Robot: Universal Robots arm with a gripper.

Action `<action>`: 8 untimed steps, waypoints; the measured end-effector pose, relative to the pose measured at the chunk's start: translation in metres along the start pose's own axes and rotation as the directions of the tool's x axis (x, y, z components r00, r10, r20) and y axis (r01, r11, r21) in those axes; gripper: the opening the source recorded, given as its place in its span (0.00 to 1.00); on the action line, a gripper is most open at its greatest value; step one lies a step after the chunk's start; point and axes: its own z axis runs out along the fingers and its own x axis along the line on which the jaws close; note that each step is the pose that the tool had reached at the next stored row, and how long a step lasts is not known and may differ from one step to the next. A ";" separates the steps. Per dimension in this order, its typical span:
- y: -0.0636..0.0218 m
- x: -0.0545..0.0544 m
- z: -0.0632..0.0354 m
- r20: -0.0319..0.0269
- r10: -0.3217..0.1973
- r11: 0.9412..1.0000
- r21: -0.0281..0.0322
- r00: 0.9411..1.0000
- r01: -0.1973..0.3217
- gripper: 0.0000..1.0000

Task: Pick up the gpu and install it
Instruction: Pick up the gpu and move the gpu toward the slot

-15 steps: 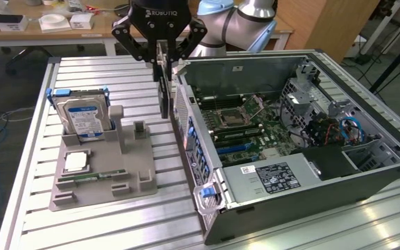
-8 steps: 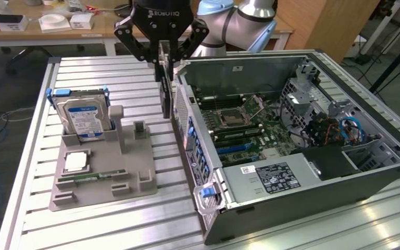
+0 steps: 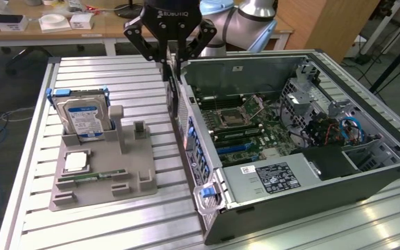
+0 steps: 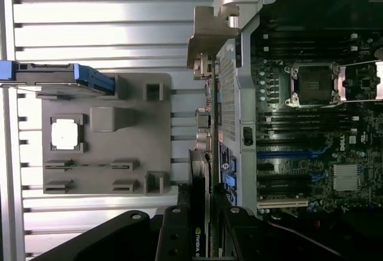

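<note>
Hanging straight down beside the open computer case (image 3: pixel 325 200), the gripper (image 3: pixel 174 58) clamps the gpu (image 3: pixel 173 80) edge-on.

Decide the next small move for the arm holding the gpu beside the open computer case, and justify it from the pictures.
Probably shift the pincer a little toward the exterior view's right before any lowering. It is shut on the gpu, which hangs edge-down and appears to sit along the case wall, not yet above the expansion slots on the motherboard.
</note>
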 end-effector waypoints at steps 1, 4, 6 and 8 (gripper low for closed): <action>0.0002 -0.003 0.0002 0.000 -0.001 1.000 0.000 1.000 0.001 0.26; 0.0006 -0.012 0.0005 0.000 -0.005 1.000 -0.001 1.000 0.005 0.26; 0.0009 -0.018 0.0006 0.000 -0.008 1.000 -0.001 1.000 0.008 0.26; 0.0011 -0.023 0.0008 -0.001 -0.010 1.000 -0.001 1.000 0.010 0.26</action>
